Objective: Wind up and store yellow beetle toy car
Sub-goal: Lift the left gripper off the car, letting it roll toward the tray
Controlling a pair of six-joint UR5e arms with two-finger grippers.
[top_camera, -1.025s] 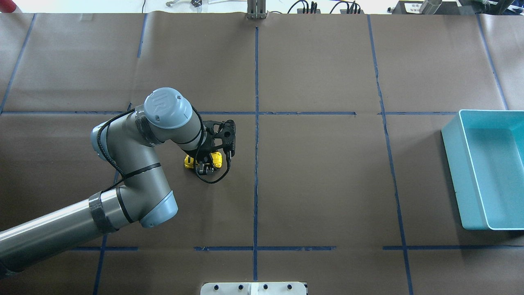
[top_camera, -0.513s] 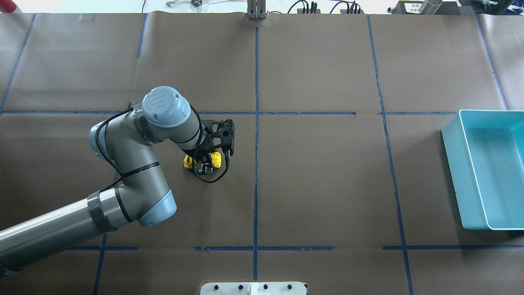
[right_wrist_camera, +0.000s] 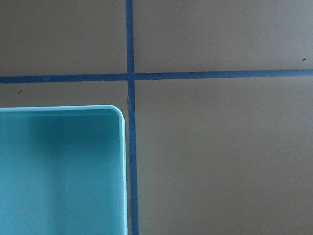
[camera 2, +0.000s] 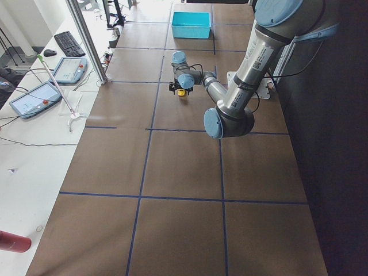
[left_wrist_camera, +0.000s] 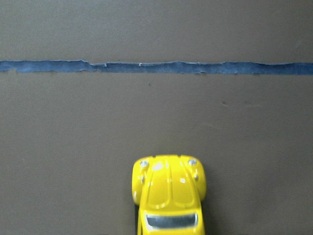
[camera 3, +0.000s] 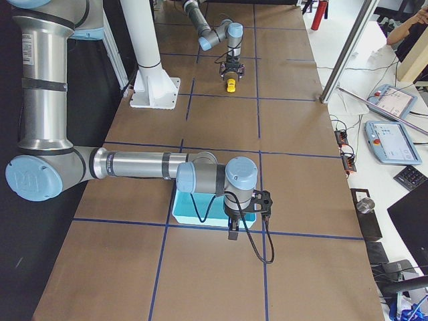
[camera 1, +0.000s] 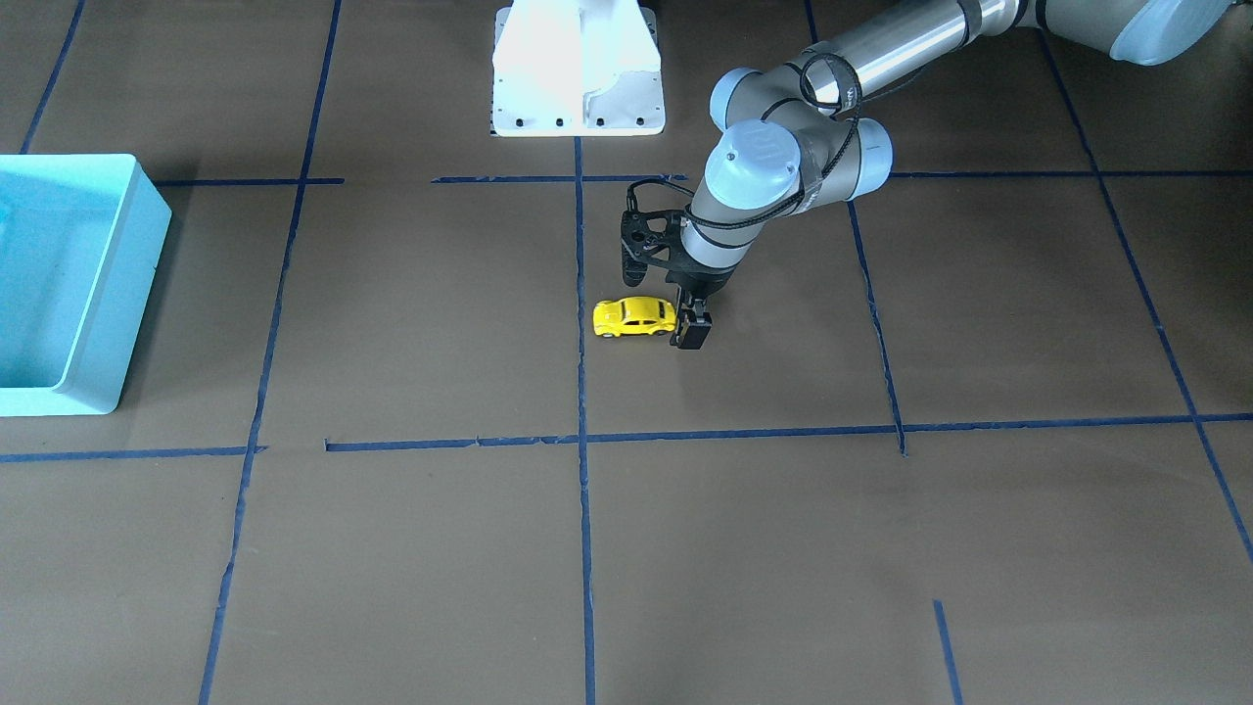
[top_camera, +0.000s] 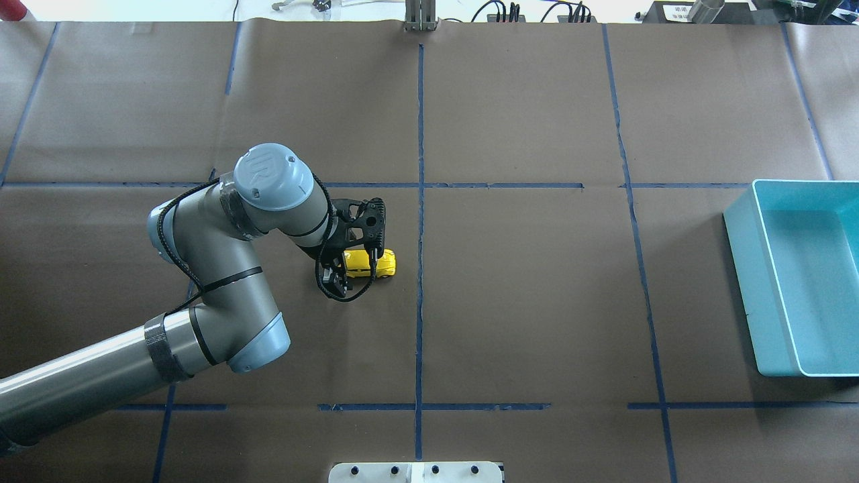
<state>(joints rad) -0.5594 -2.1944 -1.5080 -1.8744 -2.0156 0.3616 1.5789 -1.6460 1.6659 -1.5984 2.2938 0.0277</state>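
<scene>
The yellow beetle toy car stands on its wheels on the brown table, just left of the centre tape line. It also shows in the front view and the left wrist view, where its nose points at a blue tape line. My left gripper is low over the table right behind the car's rear, and in the front view it looks open and empty. My right gripper hangs over the near rim of the light blue bin. That gripper is open.
The light blue bin stands at the table's right end and also shows in the front view and the right wrist view. Blue tape lines grid the brown paper. The robot's white base plate is at the near edge.
The car was between my left gripper's fingers. It now stands to the right of them, closer to the centre tape line. The left arm has hardly moved.
</scene>
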